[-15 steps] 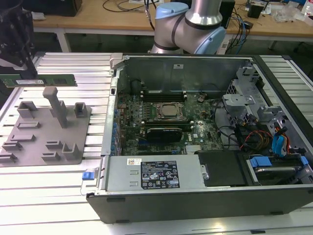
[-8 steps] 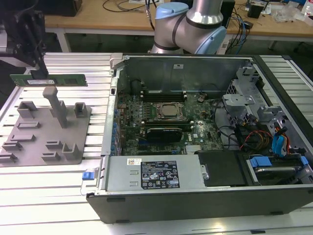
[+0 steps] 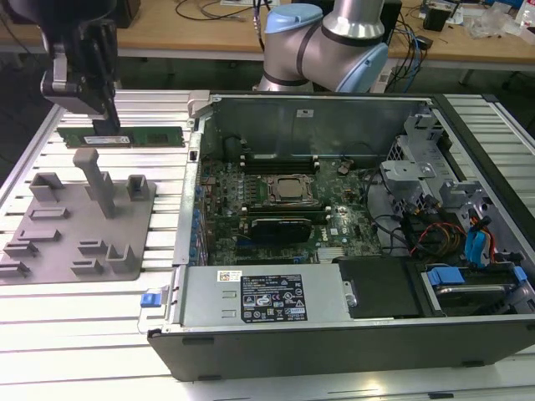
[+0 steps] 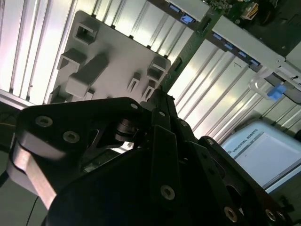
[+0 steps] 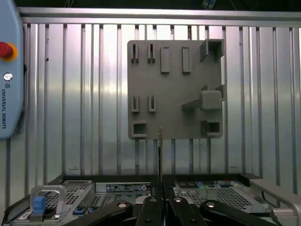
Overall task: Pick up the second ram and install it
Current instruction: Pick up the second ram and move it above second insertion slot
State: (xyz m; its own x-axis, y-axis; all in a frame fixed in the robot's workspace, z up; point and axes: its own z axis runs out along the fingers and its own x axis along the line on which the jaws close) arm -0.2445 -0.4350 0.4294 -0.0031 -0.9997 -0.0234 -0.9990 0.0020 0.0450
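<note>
The second ram (image 3: 134,135) is a long green stick that hangs level above the slatted table, just behind the grey holder plate (image 3: 50,242) at the exterior view's left. My gripper (image 3: 109,119) comes down on it from above, and its black fingers are shut on the stick's top edge near the white label. In the first wrist view the ram (image 5: 160,150) shows edge-on as a thin line running out from between the fingertips of the gripper (image 5: 161,201). In the second wrist view the ram (image 4: 190,49) reaches away from the gripper (image 4: 160,96) toward the case.
The open computer case (image 3: 334,334) lies to the exterior view's right, with the silver-topped CPU (image 3: 288,190) and black memory slots (image 3: 276,156) on its board. The arm's base (image 3: 326,42) stands behind it. A pendant (image 5: 9,70) lies on the table.
</note>
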